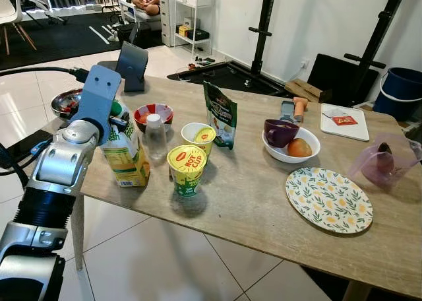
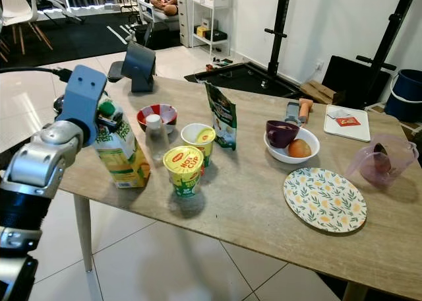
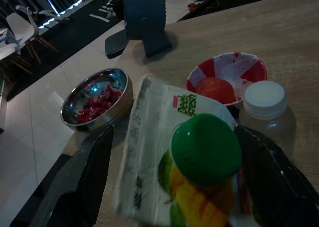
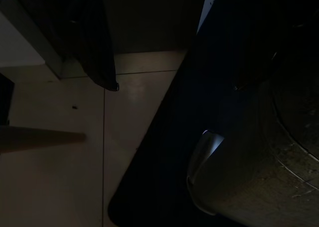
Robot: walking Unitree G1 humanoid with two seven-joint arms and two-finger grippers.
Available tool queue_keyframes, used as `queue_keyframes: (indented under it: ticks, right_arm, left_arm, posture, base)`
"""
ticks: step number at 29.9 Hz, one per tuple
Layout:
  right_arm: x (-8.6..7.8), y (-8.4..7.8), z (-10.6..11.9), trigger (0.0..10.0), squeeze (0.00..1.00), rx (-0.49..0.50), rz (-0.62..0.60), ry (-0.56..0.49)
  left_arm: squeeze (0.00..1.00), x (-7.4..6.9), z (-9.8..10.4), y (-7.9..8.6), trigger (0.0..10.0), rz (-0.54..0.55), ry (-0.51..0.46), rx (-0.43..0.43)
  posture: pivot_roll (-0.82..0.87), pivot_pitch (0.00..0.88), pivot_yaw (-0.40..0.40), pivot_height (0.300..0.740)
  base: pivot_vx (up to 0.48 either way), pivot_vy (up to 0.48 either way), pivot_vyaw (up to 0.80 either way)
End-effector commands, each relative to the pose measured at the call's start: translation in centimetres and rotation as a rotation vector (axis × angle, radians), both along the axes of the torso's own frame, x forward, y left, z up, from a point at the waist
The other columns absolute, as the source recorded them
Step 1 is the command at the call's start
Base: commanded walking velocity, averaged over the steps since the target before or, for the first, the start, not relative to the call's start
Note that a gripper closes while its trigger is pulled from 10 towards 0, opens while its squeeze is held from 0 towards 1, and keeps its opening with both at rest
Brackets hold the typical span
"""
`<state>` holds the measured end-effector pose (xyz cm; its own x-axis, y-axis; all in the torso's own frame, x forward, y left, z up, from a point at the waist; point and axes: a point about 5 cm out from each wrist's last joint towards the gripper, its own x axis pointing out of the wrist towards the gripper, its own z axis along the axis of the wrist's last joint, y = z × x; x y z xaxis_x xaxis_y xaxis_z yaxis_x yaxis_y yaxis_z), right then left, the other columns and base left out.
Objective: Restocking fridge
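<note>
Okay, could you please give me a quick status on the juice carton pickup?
Left gripper open, fingers straddling juice carton at its green cap. Carton upright on table. Clear bottle close beside it. Right arm idle.

The left arm (image 1: 56,166) was silver metal with black ribbed joint sections, a blue wrist block (image 1: 99,96) bearing two small holes, and a black cable (image 1: 39,70) trailing behind it.
</note>
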<state>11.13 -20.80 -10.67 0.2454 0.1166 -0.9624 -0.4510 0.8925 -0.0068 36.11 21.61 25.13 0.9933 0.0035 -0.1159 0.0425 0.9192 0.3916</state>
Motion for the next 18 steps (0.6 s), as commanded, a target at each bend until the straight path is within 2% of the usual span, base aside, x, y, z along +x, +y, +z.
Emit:
queue_keyframes:
  ticks: [1,9,10,11,18]
  right_arm:
    - [-0.8,1.9,-0.4,10.0,0.0,0.065,0.007,0.026]
    - [-0.8,1.9,-0.4,10.0,0.0,0.067,0.002,0.024]
    - [-0.7,1.9,-0.4,10.0,0.0,0.067,0.003,0.024]
    - [-0.7,1.9,-0.4,10.0,0.0,0.067,0.004,0.024]
    - [-0.7,1.9,-0.4,10.0,0.0,0.066,0.006,0.023]
  left_arm:
    - [0.0,0.3,-0.5,-0.5,10.0,-0.006,0.002,0.015]
    - [0.0,0.8,-1.4,-0.6,10.0,-0.015,-0.016,-0.003]
    - [0.0,0.8,-1.7,-0.7,7.4,-0.025,-0.008,-0.01]
    - [0.0,0.8,-1.9,-0.6,0.0,-0.028,-0.005,-0.014]
    - [0.0,0.8,-2.2,-0.6,0.0,-0.03,-0.002,-0.017]
  posture:
    - [-0.02,0.0,0.026,0.74]
    - [-0.02,0.0,0.025,0.74]
    - [-0.02,0.0,0.024,0.74]
    - [-0.02,0.0,0.024,0.74]
    - [-0.02,0.0,0.023,0.74]
  base:
    - [0.0,0.0,0.0]
    - [0.0,0.0,0.0]
    - [0.0,0.0,0.0]
    - [0.0,0.0,0.0]
    - [0.0,0.0,0.0]
